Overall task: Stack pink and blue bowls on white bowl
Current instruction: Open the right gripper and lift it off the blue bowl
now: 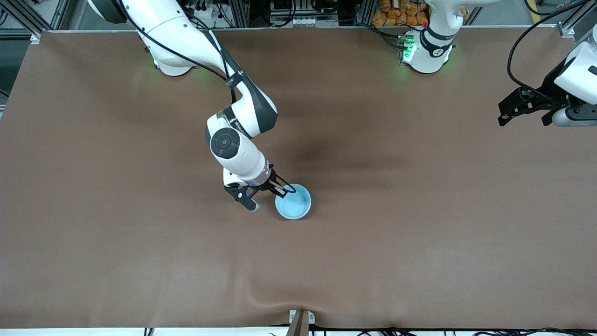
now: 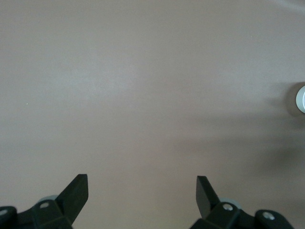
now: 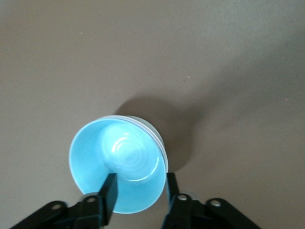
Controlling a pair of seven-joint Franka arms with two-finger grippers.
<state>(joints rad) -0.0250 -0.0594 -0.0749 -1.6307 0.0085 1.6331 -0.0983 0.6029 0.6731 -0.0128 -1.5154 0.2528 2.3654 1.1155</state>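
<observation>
Table edge: you see a small metal bracket at the rim of the brown table nearest the front camera.
Blue bowl: your front view puts the blue bowl upright near the middle of the table, well nearer the camera than both arm bases.
What lies under it: your right wrist view shows a pale rim peeking out just below the blue bowl, so it sits nested in another bowl; you cannot tell that bowl's colour from the sliver. The front view shows only blue.
Right claw: the right gripper is at the bowl's rim on the side toward the right arm's end. In the right wrist view the right gripper has one finger inside the bowl and one outside, letting go of the wall of the blue bowl.
Left claw: the left gripper hangs over the left arm's end of the table, waiting. Your left wrist view shows the left gripper spread wide over bare table, nothing between its fingers.
Edge detail: the left wrist view catches a small round pale object at its border; it is the nested bowls.
</observation>
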